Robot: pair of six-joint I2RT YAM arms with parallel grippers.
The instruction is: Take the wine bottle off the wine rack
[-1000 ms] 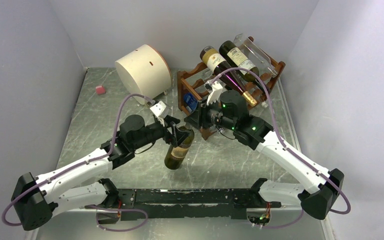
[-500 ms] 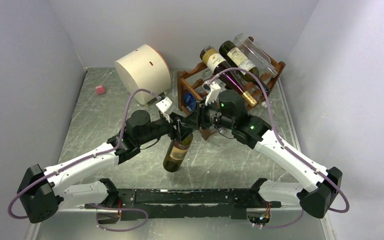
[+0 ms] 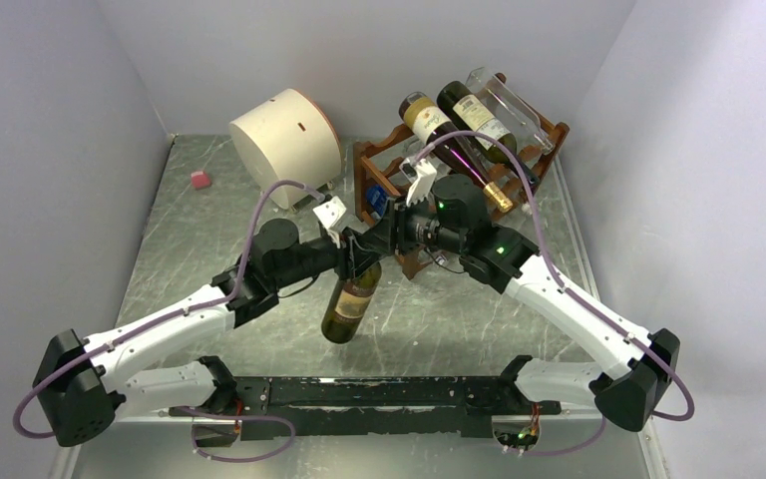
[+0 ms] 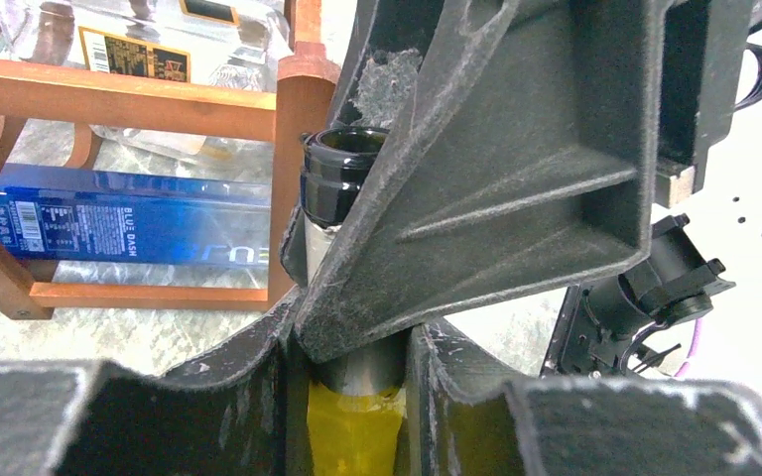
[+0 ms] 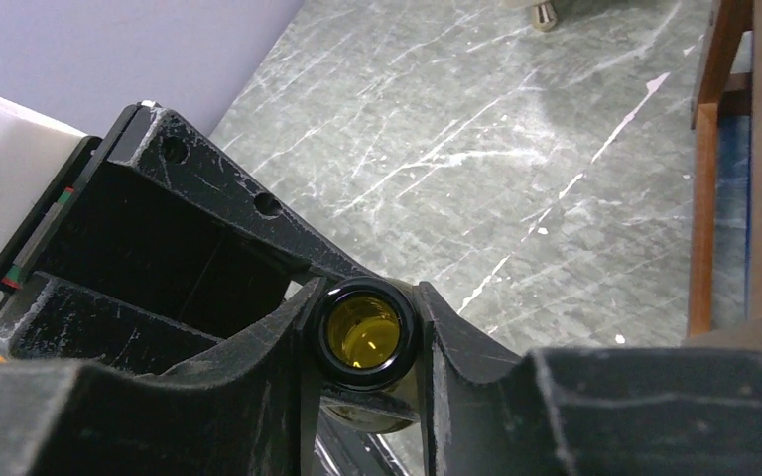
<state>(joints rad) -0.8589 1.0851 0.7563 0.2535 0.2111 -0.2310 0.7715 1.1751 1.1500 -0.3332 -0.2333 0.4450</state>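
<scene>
Here you have the wine bottle point(image 3: 349, 304) off the wine rack point(image 3: 367, 180), tilted over the marbled grey surface point(image 3: 209, 239) just in front of it. Left gripper point(image 4: 354, 382) and right gripper point(image 5: 362, 334) both clench its dark, round neck; the mouth is uncorked, with yellow liquid inside. The scalloped wooden rack holds three bottles point(image 3: 459, 120) on top and a blue container point(image 4: 129, 223) below.

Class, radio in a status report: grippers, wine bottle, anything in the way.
Left gripper, right gripper shut on wine bottle neck. Bottle off wine rack, tilted. Rack post close by.
</scene>
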